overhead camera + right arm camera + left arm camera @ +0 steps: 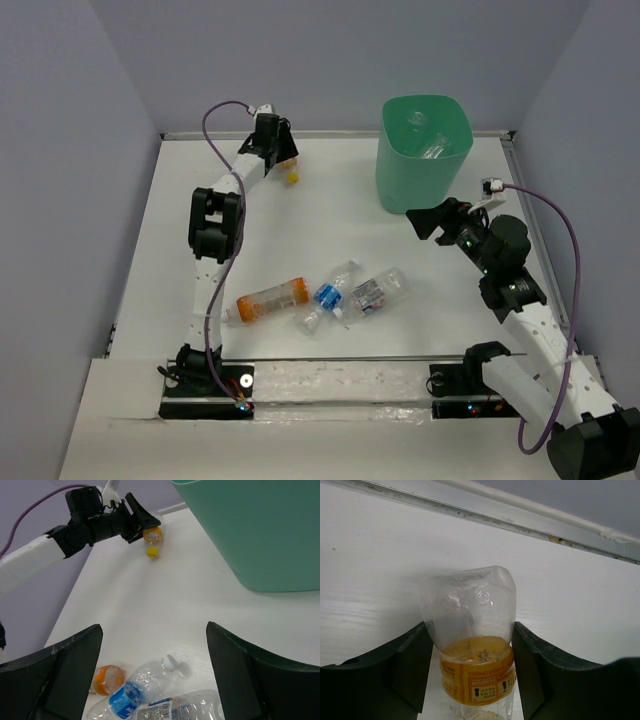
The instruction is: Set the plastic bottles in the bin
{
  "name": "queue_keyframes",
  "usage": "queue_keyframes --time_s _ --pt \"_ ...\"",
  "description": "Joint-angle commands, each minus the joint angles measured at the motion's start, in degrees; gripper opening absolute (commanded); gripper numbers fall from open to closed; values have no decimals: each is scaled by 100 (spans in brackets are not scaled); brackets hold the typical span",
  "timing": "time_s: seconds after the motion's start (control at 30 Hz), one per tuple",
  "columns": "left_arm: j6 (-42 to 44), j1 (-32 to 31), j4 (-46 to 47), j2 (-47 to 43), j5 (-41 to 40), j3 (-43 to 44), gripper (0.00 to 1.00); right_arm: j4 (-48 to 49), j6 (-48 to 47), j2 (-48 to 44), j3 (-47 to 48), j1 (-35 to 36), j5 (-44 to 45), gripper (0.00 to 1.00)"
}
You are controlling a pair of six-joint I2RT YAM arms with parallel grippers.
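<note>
We hold the orange-labelled bottle (470,605) clamped in the left gripper (470,642) | our right gripper (152,627) gapes empty near the bin (260,530)

The bin (424,150) stood at the far right of the counter (330,220), with two bottles in it. The right hand (428,221) hung just before the bin's near wall, fingers wide apart. At the far left, near the back edge, the left hand (288,163) had the far bottle (475,645) between its fingers, touching both. Near the front, mid-counter, three lay in a row — the left bottle (268,299), the middle bottle (330,296), the right bottle (378,291) — the last two touching.
</note>
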Motion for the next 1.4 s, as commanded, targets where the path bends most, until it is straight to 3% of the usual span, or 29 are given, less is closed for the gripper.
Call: queue_keyframes --time_s 0.0,0.13,0.23,0.43,0.63,0.9,1.1,1.13,1.2,1.23,1.27,1.3,1.37 --pt "-71 -78 1046 -1897 15 -724 36 135 -20 -160 299 48 -99 89" --pt "-89 -482 1505 -2988 95 -981 36 117 77 -186 273 101 -186 89" --pt "401 -1114 1646 -3620 -185 -920 37 91 68 -283 168 101 -143 89" --pt "790 -2090 2033 -3886 -661 -771 37 -164 77 -537 -43 101 -116 89" --pt "983 -2776 2648 -3263 -863 -25 37 -638 182 -1117 -219 101 -309 89" --pt "1563 -3365 3078 -1321 -1697 1934 40 -1350 226 -1899 -342 101 -582 89" --pt "1722 -3401 3729 -547 -1971 2139 44 -1351 349 -1962 -369 153 -863 89" --pt "1739 -3401 3773 -433 -1919 2209 48 -1342 349 -1944 -377 153 -907 89" --pt "1757 -3410 3826 -388 -1795 2166 69 -1315 288 -1927 -386 153 -872 89" --pt "1783 -3410 3844 -397 -1778 2113 84 -1298 236 -1866 -378 153 -846 89" --pt "1783 -3410 3844 -414 -1769 2113 84 -1289 209 -1830 -378 153 -846 89" --pt "1836 -3410 3861 -449 -1769 2086 95 -1289 200 -1795 -369 153 -828 89" --pt "1906 -3410 3861 -554 -1751 2069 99 -1254 165 -1681 -377 153 -820 89"
